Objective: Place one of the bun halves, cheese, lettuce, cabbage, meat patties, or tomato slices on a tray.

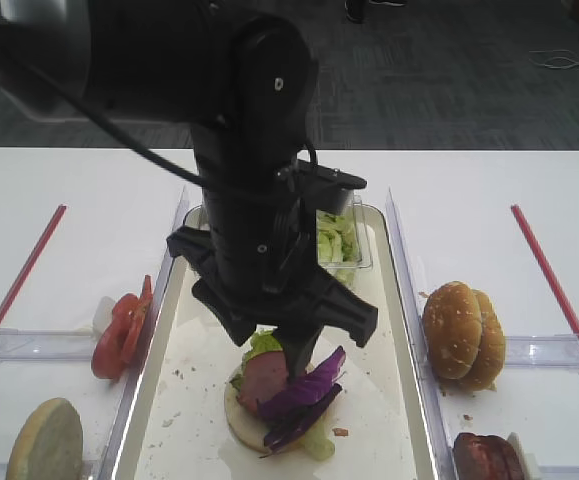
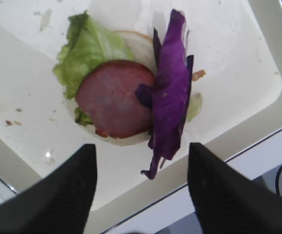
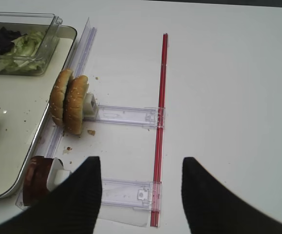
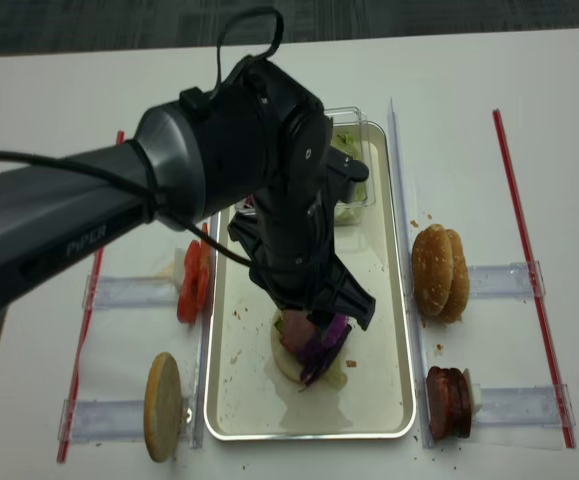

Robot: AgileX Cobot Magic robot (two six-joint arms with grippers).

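Overhead, the left arm reaches down over the middle of the tray (image 4: 231,400), its left gripper (image 2: 141,187) pointing straight down with the fingers (image 2: 65,192) spread apart and nothing between them. Directly beneath lies the stack: a bun half (image 2: 140,45) cut face up, lettuce (image 2: 84,48), a meat patty (image 2: 114,97) and a strip of cabbage (image 2: 170,92) draped across the patty's edge, clear of both fingers. From the high views the arm hides much of the tray's far half. The right gripper (image 3: 141,195) hovers over the table's right side, its jaws also apart and empty. At the tray's far end a clear box (image 3: 48,36) holds green and purple leaves. Tomato slices (image 4: 193,280) stand just beside the tray's left edge, with a lone bun half (image 4: 164,405) nearer; two bun halves (image 4: 440,272) and more patties (image 4: 449,403) stand beside its right edge.
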